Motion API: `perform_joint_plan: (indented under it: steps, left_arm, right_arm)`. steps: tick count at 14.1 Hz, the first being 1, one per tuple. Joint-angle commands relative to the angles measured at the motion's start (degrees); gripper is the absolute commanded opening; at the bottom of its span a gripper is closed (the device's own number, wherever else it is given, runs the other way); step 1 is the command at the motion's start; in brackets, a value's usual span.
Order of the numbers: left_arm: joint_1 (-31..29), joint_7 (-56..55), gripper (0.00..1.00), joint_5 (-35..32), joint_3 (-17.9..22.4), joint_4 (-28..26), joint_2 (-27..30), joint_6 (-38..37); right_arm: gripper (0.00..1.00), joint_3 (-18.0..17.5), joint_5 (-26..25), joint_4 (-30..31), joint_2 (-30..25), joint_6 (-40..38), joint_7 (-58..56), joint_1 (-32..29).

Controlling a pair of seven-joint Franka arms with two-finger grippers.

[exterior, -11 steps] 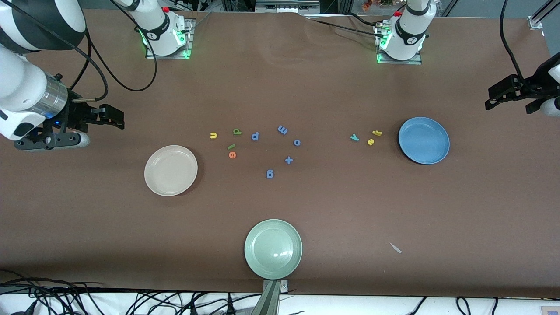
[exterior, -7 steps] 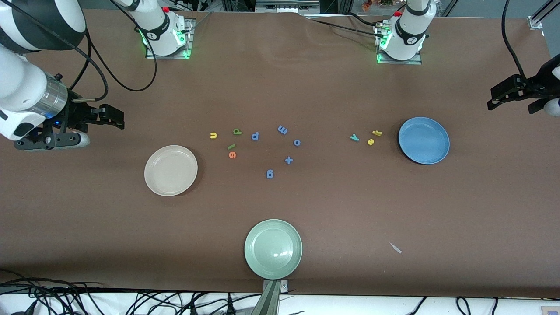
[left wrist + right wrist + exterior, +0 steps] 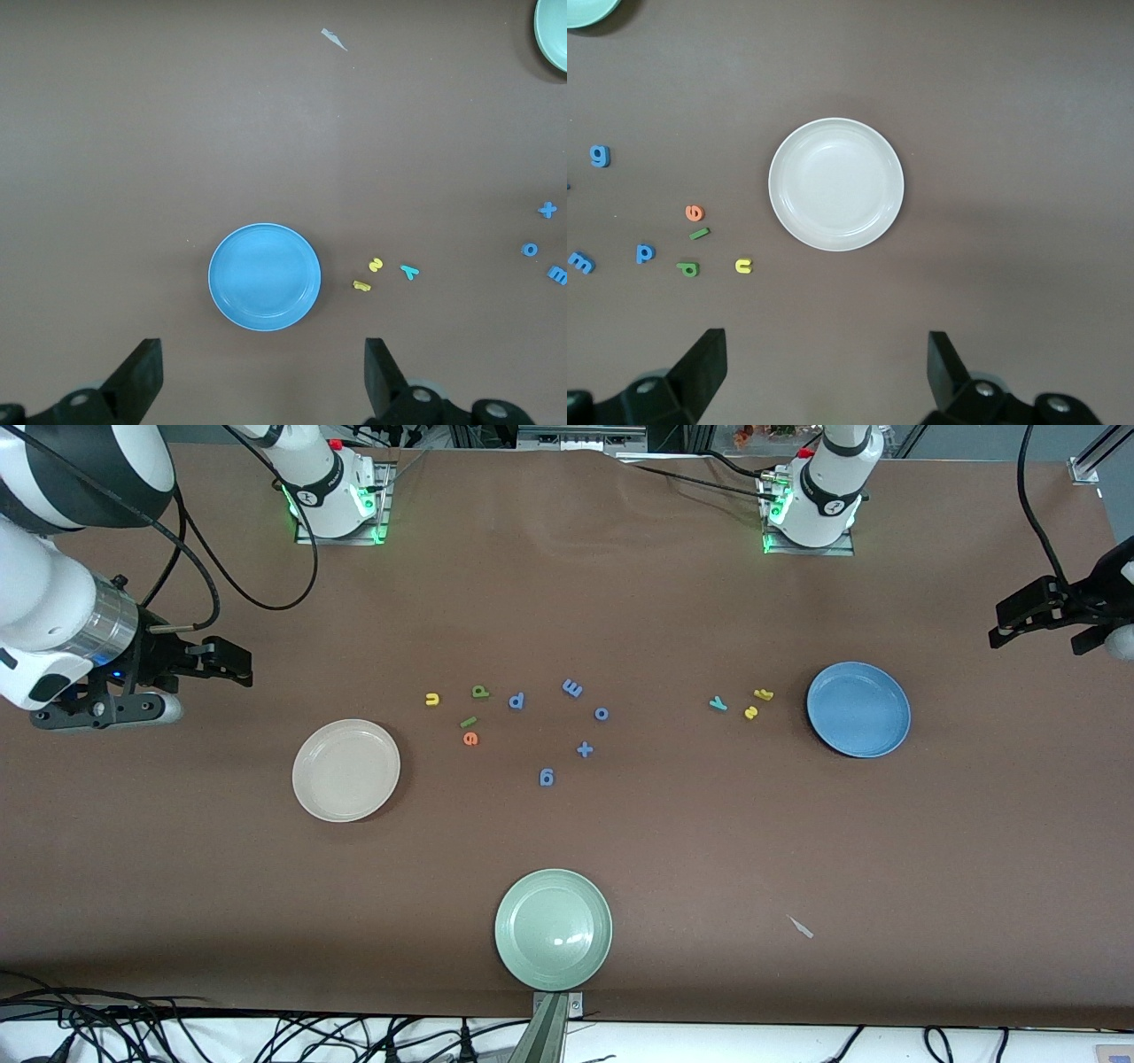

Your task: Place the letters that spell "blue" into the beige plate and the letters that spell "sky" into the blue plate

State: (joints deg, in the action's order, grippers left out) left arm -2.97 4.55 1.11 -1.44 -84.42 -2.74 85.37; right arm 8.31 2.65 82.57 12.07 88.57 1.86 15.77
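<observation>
Hovering spread-fingered at opposite table ends, the right gripper point(image 3: 232, 662) stood nearer the "blue" letters point(image 3: 461, 713) beside the beige plate point(image 3: 307, 793), the left gripper point(image 3: 1028, 611) nearer the "sky" letters point(image 3: 742, 705) beside the blue plate point(image 3: 895, 731).

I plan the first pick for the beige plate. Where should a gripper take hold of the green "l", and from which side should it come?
Judging by its pose, come straight down from above. The green "l" is a thin straight bar lying flat and slanted on the table, so turn the jaws across its narrow width and pinch the middle. The orange "e" lies close beside it, so stay clear of that end.
</observation>
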Motion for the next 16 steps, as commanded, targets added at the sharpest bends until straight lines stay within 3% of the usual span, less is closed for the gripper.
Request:
perform_joint_plan:
  steps: [1,10,16]
  left_arm:
    - [-0.98,0.20,1.00,1.00,0.04,1.45,-0.60,-0.91]
    - [-2.39,-0.68,1.00,1.09,-0.40,1.28,-1.39,-1.00]
    - [-2.39,-5.07,1.00,0.83,-1.20,1.27,-1.31,-1.00]
  right_arm:
    - [1.00,-0.14,0.69,1.01,-0.11,-0.50,-0.46,0.14]
    - [1.00,-0.31,1.04,7.95,-0.20,3.80,3.92,2.95]
    - [1.00,-3.21,1.04,15.24,-0.82,11.96,6.74,3.65]
